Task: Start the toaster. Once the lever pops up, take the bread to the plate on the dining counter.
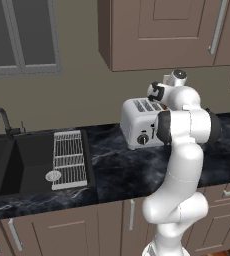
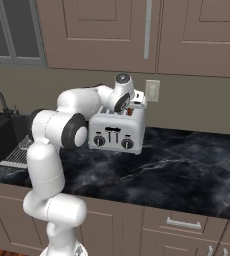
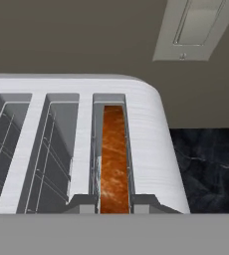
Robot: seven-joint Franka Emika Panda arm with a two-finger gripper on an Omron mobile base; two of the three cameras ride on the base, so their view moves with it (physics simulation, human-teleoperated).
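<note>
The silver four-slot toaster (image 1: 139,122) is seen on the black marble counter (image 2: 187,170), against the wall beside a white wall outlet (image 2: 152,90); the bread (image 3: 114,159) is lodged upright in the toaster's outermost slot, its brown top edge exposed; the gripper (image 3: 114,201) is positioned directly above that slot, fingertips (image 3: 84,203) drawn narrowly together on the bread's two faces; a sink (image 1: 32,162) with a wire rack (image 1: 68,159) is set well to the left.

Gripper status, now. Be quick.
Gripper: closed on the bread, fingertips on either side of the slice, which sits in the toaster slot.
</note>
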